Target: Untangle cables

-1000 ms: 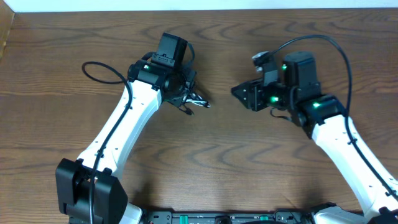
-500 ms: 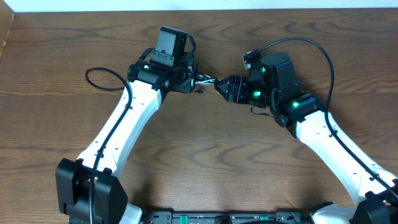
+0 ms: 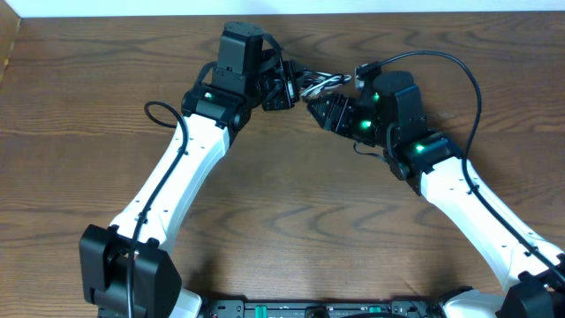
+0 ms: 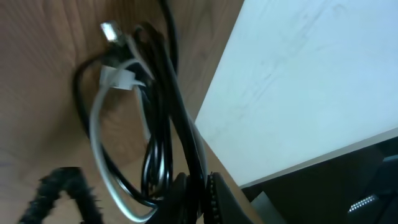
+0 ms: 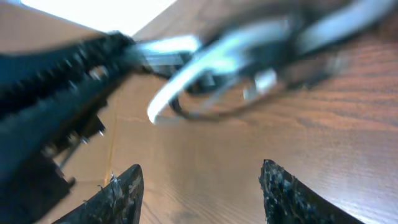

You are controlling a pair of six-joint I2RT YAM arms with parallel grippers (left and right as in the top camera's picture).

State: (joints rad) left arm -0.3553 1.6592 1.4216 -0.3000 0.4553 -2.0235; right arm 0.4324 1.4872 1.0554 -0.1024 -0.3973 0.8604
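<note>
Wooden bench (image 3: 282,230), overhead: the left hand (image 3: 290,89) is holding the cables (image 3: 327,81) clamped near the far edge, and the right hand (image 3: 312,105) is hovering just beside them. Left wrist: black and white loops are hanging tangled from closed jaws. Right wrist: fingers (image 5: 118,193) are standing apart, empty. The next move is probably catching one loop, with the right hand crowding close.

The cables (image 3: 320,83) are a small bunch of thin cords, several black and one white, looped and tangled together near the far edge of the table (image 3: 282,221). In the left wrist view the black cords (image 4: 163,112) run in long narrow loops with the white cord (image 4: 98,146) curving alongside and a small plug end (image 4: 109,30) at the top. The bunch seems lifted off the wood, though the blur leaves that uncertain.
</note>
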